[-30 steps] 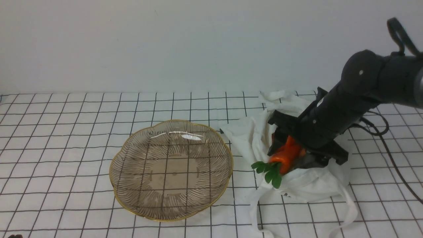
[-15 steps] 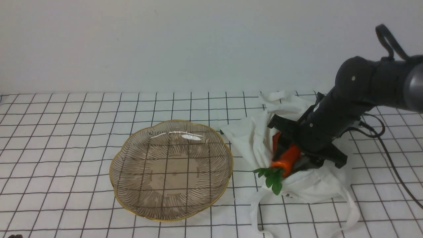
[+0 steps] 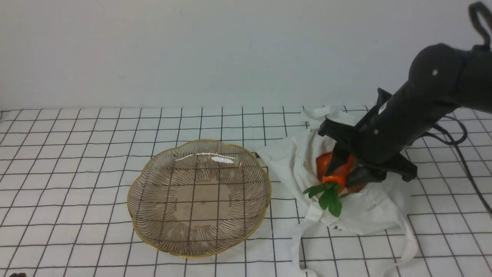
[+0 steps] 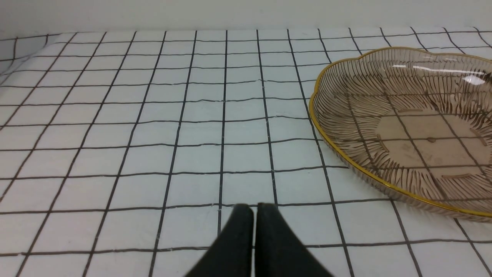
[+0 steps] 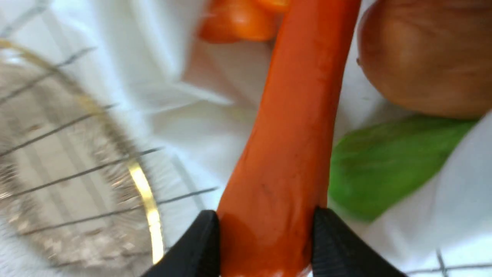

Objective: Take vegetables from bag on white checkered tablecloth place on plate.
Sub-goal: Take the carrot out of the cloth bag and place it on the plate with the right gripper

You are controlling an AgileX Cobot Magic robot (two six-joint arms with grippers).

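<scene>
My right hand (image 5: 265, 231) pinches the carrot (image 5: 296, 134) by its orange body. It is tilted, with its leaves (image 3: 330, 196) hanging at the mouth of the bag (image 3: 369, 215). A potato (image 5: 419, 57) and the pumpkin (image 5: 238, 19) lie in the bag just beside it. I should lift straight up until the leaves clear the bag, so it doesn't drag along, then swing left over the plate (image 3: 200, 254) and lower the carrot flat. My left hand (image 4: 253, 211) is pressed together, low over the surface (image 4: 115, 115), well apart from the bag.
</scene>
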